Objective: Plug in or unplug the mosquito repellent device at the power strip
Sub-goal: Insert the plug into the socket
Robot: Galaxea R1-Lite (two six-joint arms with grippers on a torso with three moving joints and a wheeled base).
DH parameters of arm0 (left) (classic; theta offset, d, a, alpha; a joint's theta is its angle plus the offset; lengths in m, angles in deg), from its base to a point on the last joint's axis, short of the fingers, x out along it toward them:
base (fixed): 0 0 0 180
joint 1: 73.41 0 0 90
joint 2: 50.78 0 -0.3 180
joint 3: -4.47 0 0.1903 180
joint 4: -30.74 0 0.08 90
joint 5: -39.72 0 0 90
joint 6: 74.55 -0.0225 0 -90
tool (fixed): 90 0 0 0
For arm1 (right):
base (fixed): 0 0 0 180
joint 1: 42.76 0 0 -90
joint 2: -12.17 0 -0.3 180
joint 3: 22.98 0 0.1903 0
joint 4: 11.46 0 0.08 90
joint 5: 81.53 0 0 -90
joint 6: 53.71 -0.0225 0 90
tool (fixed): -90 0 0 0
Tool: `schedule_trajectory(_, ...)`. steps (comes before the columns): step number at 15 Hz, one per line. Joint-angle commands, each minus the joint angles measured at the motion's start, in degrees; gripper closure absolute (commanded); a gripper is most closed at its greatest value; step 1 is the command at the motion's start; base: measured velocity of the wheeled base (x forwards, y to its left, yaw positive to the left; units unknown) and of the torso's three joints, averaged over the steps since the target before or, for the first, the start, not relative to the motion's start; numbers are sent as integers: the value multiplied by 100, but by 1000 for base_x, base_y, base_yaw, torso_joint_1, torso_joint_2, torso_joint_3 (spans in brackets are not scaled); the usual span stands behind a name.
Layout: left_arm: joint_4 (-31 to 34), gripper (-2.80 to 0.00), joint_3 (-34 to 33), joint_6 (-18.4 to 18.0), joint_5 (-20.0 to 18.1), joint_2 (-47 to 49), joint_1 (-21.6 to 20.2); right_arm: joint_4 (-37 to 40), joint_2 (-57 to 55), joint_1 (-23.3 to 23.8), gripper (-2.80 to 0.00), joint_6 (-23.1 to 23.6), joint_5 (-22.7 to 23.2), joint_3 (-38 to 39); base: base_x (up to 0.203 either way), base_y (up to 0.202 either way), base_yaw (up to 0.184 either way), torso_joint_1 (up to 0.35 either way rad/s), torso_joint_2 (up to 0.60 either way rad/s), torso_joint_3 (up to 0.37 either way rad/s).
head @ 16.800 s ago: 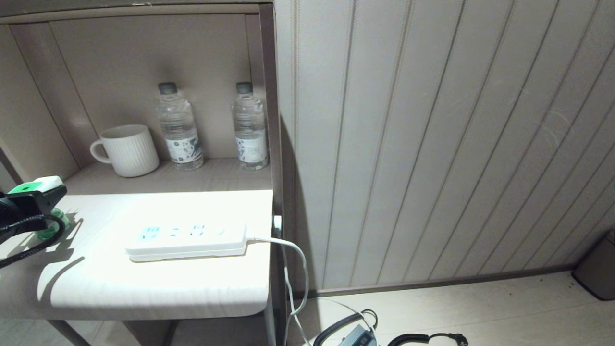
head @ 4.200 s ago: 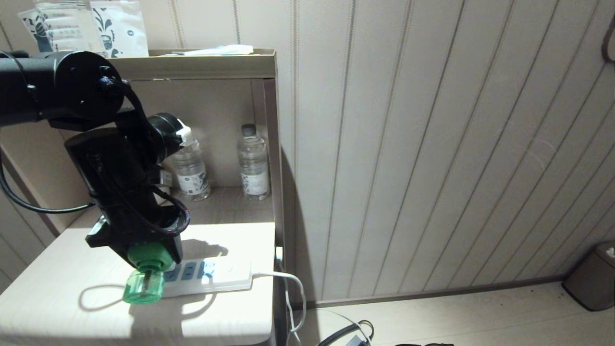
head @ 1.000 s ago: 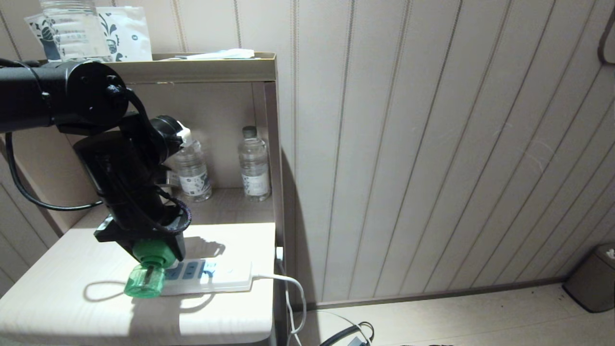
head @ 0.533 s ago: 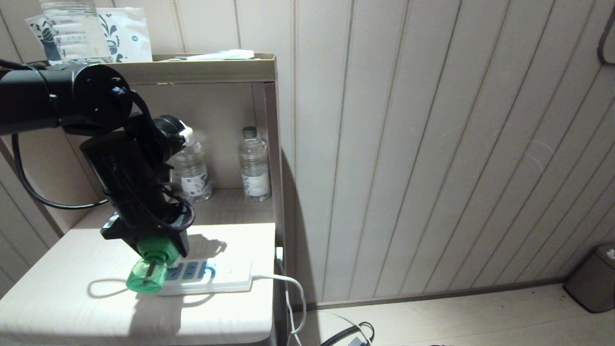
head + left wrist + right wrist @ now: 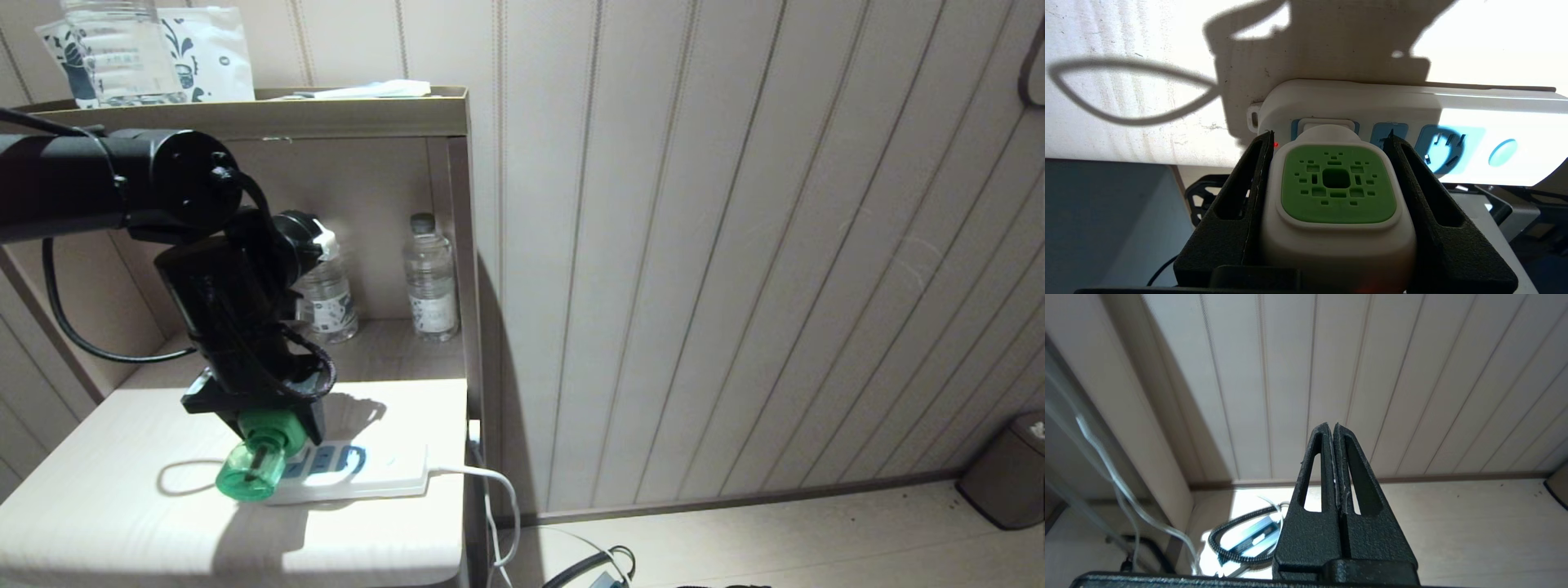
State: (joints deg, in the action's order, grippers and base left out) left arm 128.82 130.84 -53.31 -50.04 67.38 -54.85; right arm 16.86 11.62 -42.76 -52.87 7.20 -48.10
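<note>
My left gripper [image 5: 273,425] is shut on the mosquito repellent device [image 5: 249,474]. It points down over the left end of the white power strip [image 5: 371,474] on the pale table. The green bottle sticks out toward me, lying almost level. In the left wrist view the black fingers [image 5: 1249,179] clamp both sides of the white cap with its green centre [image 5: 1337,188]. The cap's back sits against the endmost socket of the power strip [image 5: 1412,106]; the prongs are hidden. A tiny red light [image 5: 1276,144] glows beside it. My right gripper [image 5: 1333,425] is shut and empty, parked low over the floor.
Two clear water bottles [image 5: 430,278] [image 5: 326,302] stand in the shelf niche behind the strip. Packets [image 5: 204,53] lie on the shelf top. The strip's white cable [image 5: 494,490] drops off the table's right edge by the panelled wall. A coiled black cable [image 5: 1241,539] lies on the floor; a bin [image 5: 1008,474] stands far right.
The left arm has leaned slightly to the right and lower over the strip's end, still gripping the device. The green bottle has hardly shifted.
</note>
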Motion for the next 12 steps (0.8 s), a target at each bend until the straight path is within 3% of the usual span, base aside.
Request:
schedule_trajectory(1, -43, 0, -135, 4, 20, 47, 8, 6, 2, -9, 0, 4, -5, 0, 0, 0, 0, 0, 0, 0)
schedule_trajectory(12, -277, 0, -186, 10, 22, -322, 8, 6, 2, -9, 0, 4, -5, 0, 0, 0, 0, 0, 0, 0)
